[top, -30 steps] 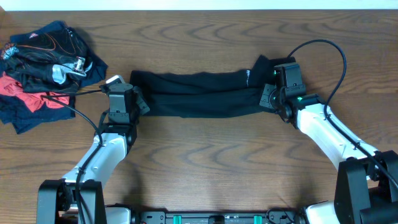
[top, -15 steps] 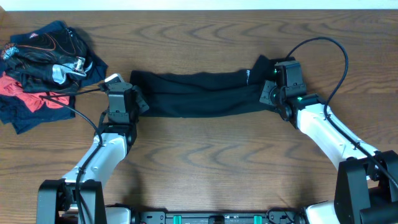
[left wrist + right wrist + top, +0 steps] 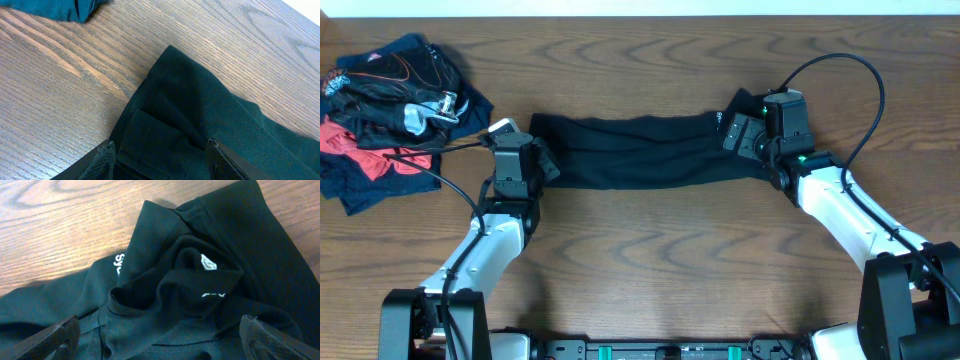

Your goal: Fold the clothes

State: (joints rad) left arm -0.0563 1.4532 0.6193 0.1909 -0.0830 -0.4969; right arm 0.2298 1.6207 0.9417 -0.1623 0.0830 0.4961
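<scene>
The black T-shirt lies folded into a long band across the middle of the table. My left gripper stands open over the band's left end; in the left wrist view its fingers straddle the folded edge of the shirt without pinching it. My right gripper is wide open above the right end. In the right wrist view the bunched collar with its white neck tag and small white logo lies between the spread jaws of that gripper.
A heap of other clothes, black, red and navy, sits at the far left of the table; one dark corner of that heap shows in the left wrist view. Bare wood stretches in front of the shirt.
Both grippers have opened and let go of the shirt's ends. The right one has shifted slightly toward the far edge of the table; the shirt stays in place.
</scene>
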